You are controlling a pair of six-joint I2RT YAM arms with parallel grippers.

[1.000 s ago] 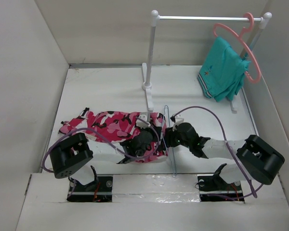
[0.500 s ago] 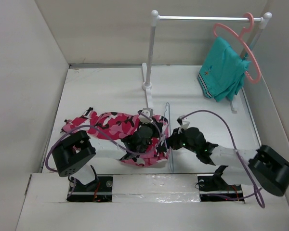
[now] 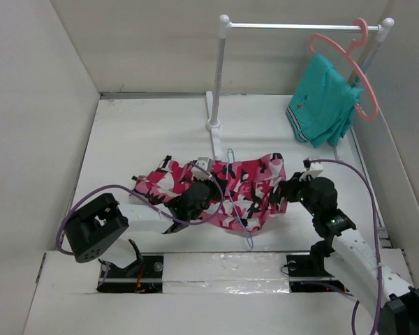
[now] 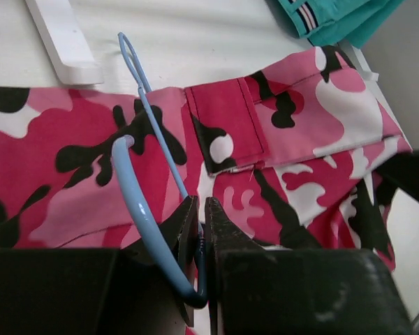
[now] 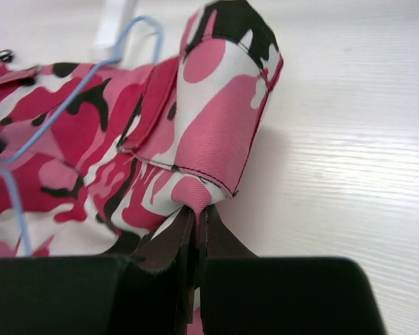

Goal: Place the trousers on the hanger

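Both arms stretch low over the surface point(image 3: 146, 132). Left claw point(image 4: 201, 209) is pinched tight on the light-blue wire hanger point(image 4: 132, 202), right claw point(image 5: 197, 216) clamps the edge of the camo trousers point(image 3: 244, 192), which lie spread mid-surface.

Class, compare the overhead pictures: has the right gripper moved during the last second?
Yes. The right gripper, shut on the trousers, has moved rightward, away from the rack's left foot, pulling the cloth with it.
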